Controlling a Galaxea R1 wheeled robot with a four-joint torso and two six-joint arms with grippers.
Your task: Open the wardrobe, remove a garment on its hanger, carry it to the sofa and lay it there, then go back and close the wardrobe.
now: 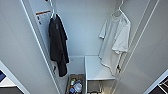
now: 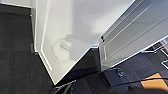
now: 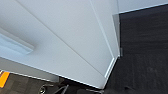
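Observation:
The wardrobe stands open in front of me, its white doors swung out to the left and right. Inside on the right, the white T-shirt garment hangs from its pale hanger, near the right door's edge. The left wrist view looks down a white wardrobe door to the dark carpet, with the left gripper low beside the door's bottom corner. In the right wrist view, the other door and its handle lie close above the right gripper.
A long black garment hangs at the wardrobe's left. A white box-like shelf sits on the wardrobe floor, with a basket of small items beside it. Dark carpet lies around the doors.

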